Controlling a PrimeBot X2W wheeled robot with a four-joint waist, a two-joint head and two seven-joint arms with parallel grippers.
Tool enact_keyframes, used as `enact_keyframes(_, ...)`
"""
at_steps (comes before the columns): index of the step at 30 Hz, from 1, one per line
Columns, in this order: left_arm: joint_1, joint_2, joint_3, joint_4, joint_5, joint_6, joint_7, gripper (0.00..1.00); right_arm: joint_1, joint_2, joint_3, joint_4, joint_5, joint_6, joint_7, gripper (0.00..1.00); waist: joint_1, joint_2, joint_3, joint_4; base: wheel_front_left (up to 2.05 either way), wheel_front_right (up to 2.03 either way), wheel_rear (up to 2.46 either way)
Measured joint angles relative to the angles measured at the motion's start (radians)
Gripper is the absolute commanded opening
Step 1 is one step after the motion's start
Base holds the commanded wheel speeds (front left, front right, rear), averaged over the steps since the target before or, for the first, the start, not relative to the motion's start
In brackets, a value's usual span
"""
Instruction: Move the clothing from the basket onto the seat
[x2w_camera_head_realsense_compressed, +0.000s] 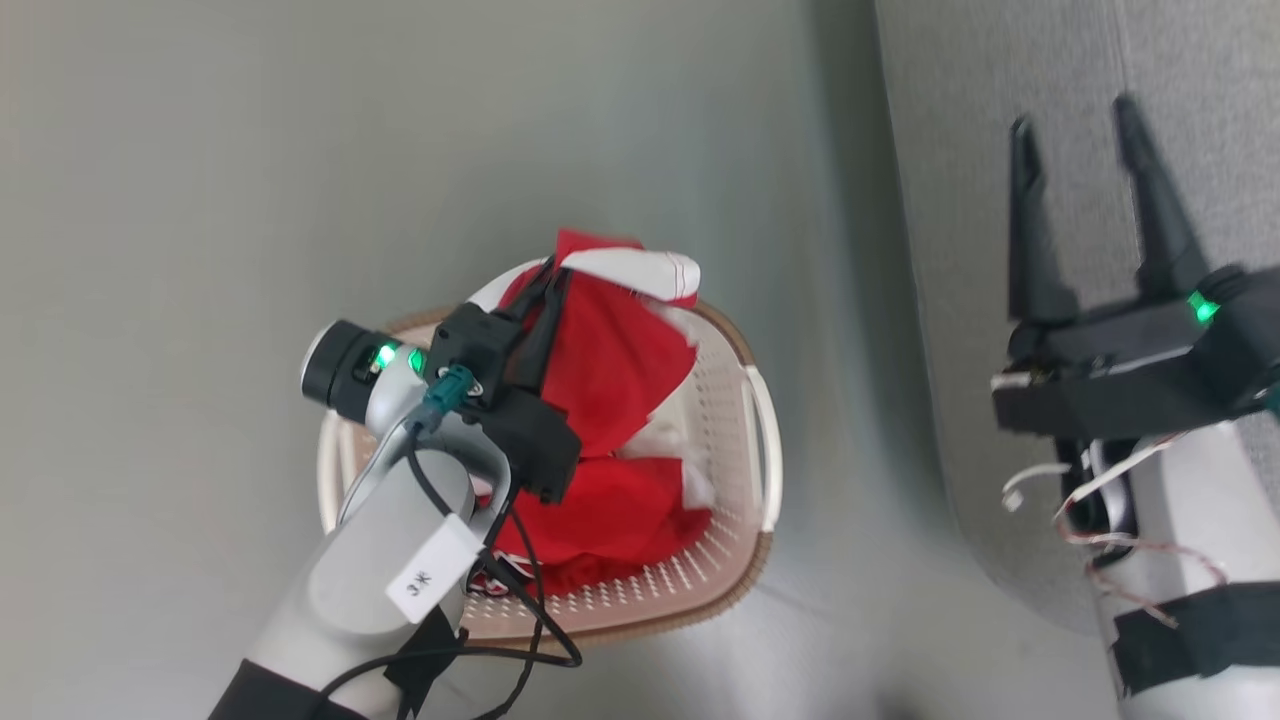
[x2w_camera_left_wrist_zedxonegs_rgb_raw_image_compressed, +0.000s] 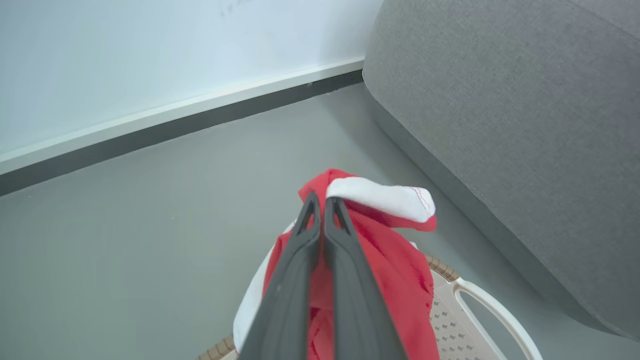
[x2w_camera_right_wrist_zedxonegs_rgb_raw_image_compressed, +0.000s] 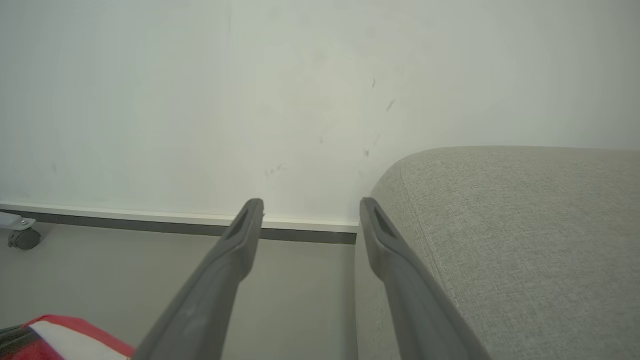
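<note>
The bright red jersey clothing with white trim (x2w_camera_head_realsense_compressed: 620, 360) is bunched in the cream perforated plastic basket (x2w_camera_head_realsense_compressed: 735, 430). Its top fold rises above the rim, pinched tight in the left gripper (x2w_camera_head_realsense_compressed: 553, 268). The right gripper (x2w_camera_head_realsense_compressed: 1075, 115) is spread and empty over the light-grey fabric sofa (x2w_camera_head_realsense_compressed: 960, 200). The left wrist view shows red stitching on the white band (x2w_camera_left_wrist_zedxonegs_rgb_raw_image_compressed: 385, 200). The right wrist view shows a small grey caster wheel (x2w_camera_right_wrist_zedxonegs_rgb_raw_image_compressed: 20, 239) by the skirting.
</note>
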Motion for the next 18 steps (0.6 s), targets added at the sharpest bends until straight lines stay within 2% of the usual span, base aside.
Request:
enact_keyframes(10,0.0,0.016,0.056,-0.122,-0.01,-0.037,0.0,0.0,0.064,0.019,0.034,0.077,0.0,0.003,0.0,1.0,0.0,-0.0001,-0.141,0.059,0.0,0.0,0.0)
enact_keyframes(18,-0.005,0.046,0.062,-0.144,-0.011,-0.06,0.0,0.0,0.079,0.025,0.066,0.13,0.0,0.007,0.0,1.0,0.0001,-0.0001,-0.258,0.076,0.0,0.0,0.0)
